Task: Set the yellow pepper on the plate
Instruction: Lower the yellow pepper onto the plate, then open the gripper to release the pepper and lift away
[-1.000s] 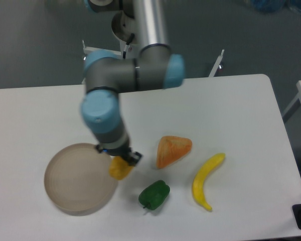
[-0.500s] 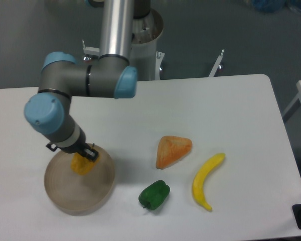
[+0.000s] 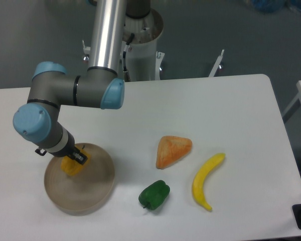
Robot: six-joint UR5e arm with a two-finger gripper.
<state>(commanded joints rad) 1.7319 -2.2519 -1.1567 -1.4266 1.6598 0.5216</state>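
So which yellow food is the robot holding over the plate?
The yellow pepper, small and chunky, held at the gripper over the plate. The banana is long and curved, and the orange wedge is bigger; both lie on the table.

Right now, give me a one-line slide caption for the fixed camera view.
UR5e holds the yellow pepper over the plate; green pepper, orange wedge and banana lie aside.

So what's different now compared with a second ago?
The gripper carried the small yellow-orange pepper leftward, from beside the round beige plate to over its upper-left part, still gripping it. The green pepper, orange wedge and yellow banana stayed put.
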